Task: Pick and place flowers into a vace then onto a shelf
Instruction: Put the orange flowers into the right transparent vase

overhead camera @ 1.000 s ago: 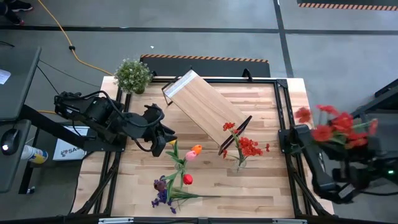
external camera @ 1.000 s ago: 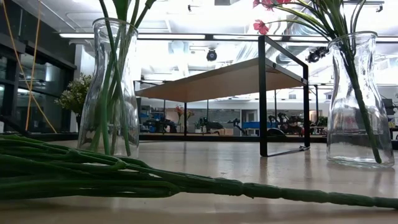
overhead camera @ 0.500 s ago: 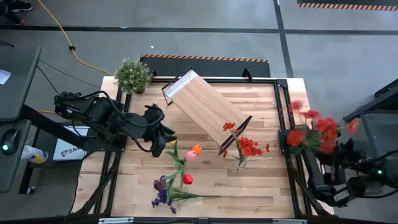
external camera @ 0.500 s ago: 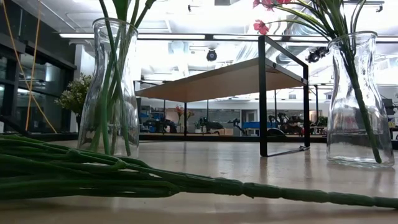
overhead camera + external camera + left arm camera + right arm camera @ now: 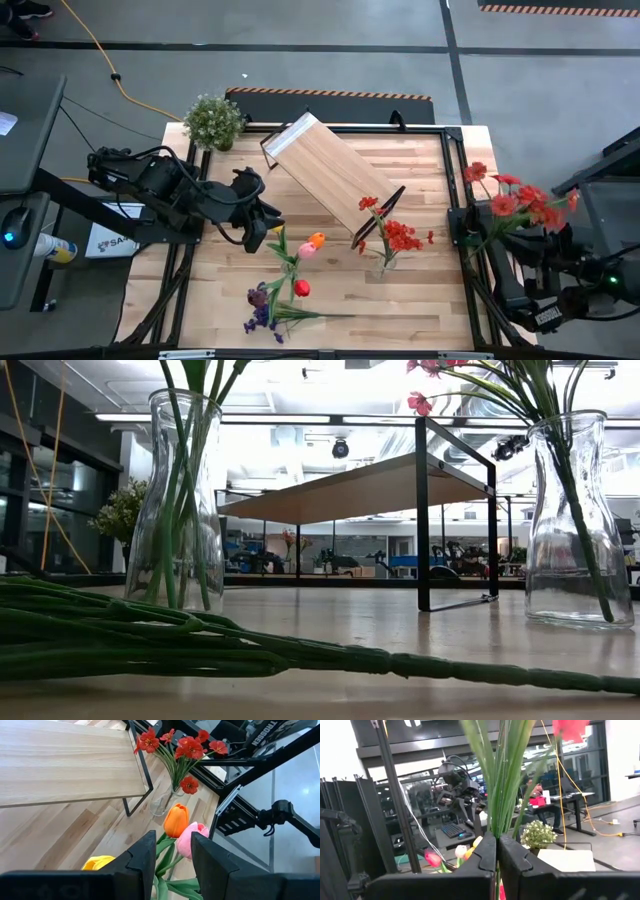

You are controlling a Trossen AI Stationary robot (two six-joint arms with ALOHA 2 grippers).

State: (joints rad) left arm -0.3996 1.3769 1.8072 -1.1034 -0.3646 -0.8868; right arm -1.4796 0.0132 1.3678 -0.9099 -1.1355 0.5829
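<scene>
Here your right gripper (image 5: pixel 497 851), off the bench's right edge, has its jaws clamped on a red flower spray (image 5: pixel 520 205); your left gripper's (image 5: pixel 170 851) jaws stand parted above the vased tulips (image 5: pixel 305 243).

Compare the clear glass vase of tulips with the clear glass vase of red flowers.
The clear glass vase of tulips holds orange, pink and yellow heads; the clear glass vase of red flowers holds only small red blossoms. In the high view the tulip vase stands out on the table, while the red-flower vase sits by the light-wood shelf. Both stand upright.
</scene>
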